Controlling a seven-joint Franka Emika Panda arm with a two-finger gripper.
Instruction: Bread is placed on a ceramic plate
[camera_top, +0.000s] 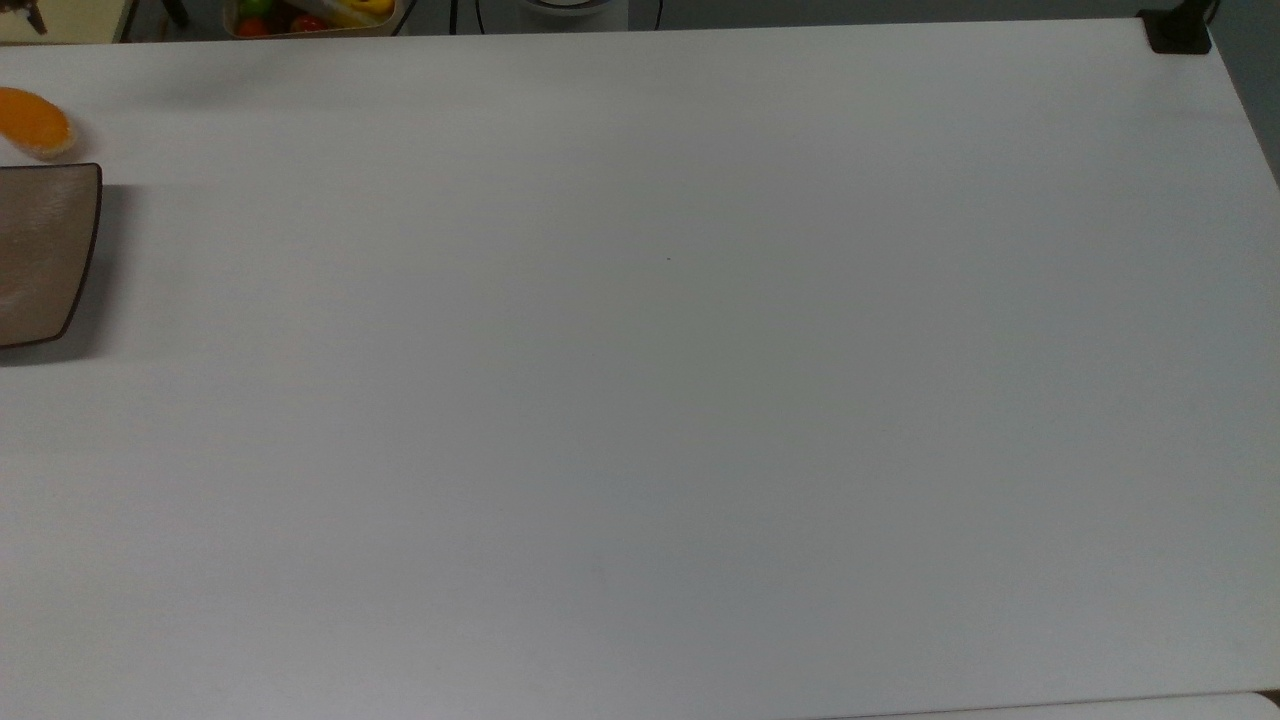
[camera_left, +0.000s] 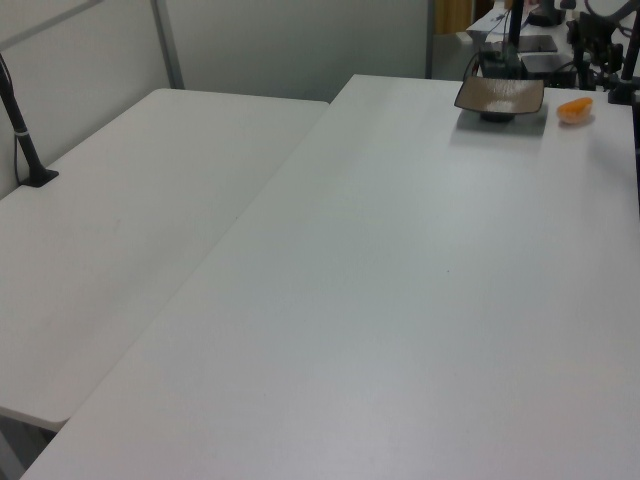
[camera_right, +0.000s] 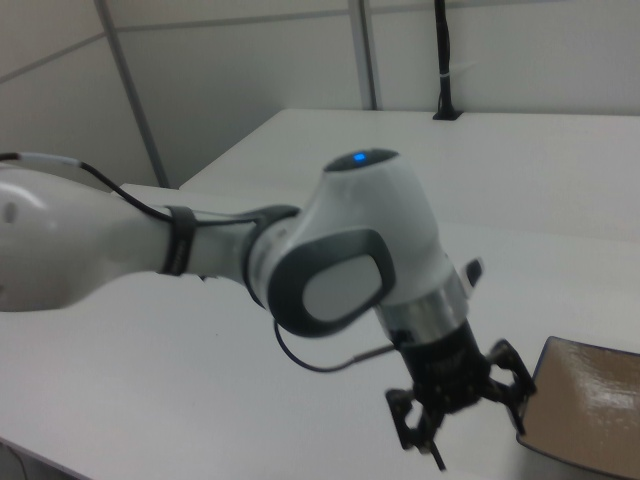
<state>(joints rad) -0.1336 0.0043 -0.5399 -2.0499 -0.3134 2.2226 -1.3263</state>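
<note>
Orange-topped bread (camera_top: 32, 122) lies bare on the white table (camera_top: 660, 380), not on the plate (camera_top: 45, 250). Taking the plate as landmark: in the top view the bread sits just beyond the plate's upper edge, near it but apart, with a strip of table between. In the left view the bread (camera_left: 574, 108) is just to the right of the plate (camera_left: 500, 97), same small gap. Plate is empty, brownish-grey glaze, dark rim, and stands slightly raised on a foot.

In the right view the gripper (camera_right: 460, 405) hangs above the table just beside the plate (camera_right: 590, 405), on the right view's left of it, pointing down. Its fingers look spread apart with nothing between them. The white arm (camera_right: 250, 250) reaches in from the right view's left. A tub of fruit pieces (camera_top: 305, 15) sits off the table, well away from the plate.

Step in hand, as I judge: approach, before any grasp. Task barely begun. Next move calls for shifting over the bread, lowering with fingers astride its short width, closing gently since it looks soft, then lifting clear of the plate's rim and setting down near the plate's middle.
</note>
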